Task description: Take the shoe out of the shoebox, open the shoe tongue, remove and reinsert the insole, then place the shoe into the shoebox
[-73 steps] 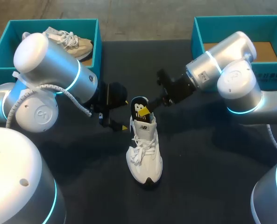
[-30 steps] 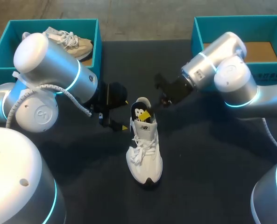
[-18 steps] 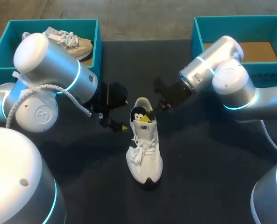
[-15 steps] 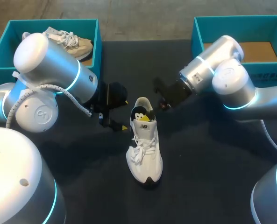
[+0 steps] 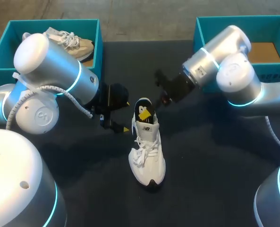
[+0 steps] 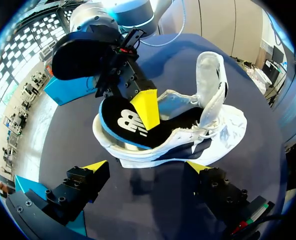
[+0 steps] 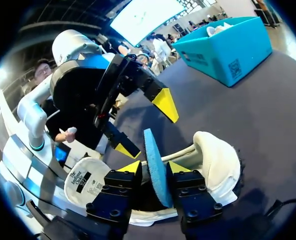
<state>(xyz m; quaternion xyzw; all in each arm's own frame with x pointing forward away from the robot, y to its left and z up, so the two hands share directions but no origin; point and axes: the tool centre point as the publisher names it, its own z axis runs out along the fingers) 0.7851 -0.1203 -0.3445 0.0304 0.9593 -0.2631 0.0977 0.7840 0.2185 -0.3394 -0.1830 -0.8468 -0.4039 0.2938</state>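
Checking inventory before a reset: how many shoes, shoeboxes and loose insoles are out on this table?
Shoes: 2 (white shoe, beige shoe)
Shoeboxes: 2 (left shoebox, right shoebox)
Insoles: 1 (insole, partly out of the white shoe)
Total: 5

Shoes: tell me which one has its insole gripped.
The white shoe on the table: the right gripper pinches its insole. The beige shoe lies in the left box.

Head camera looks down from above and behind the table; both wrist cameras closely face the white sneaker [image 5: 147,151] from opposite sides.
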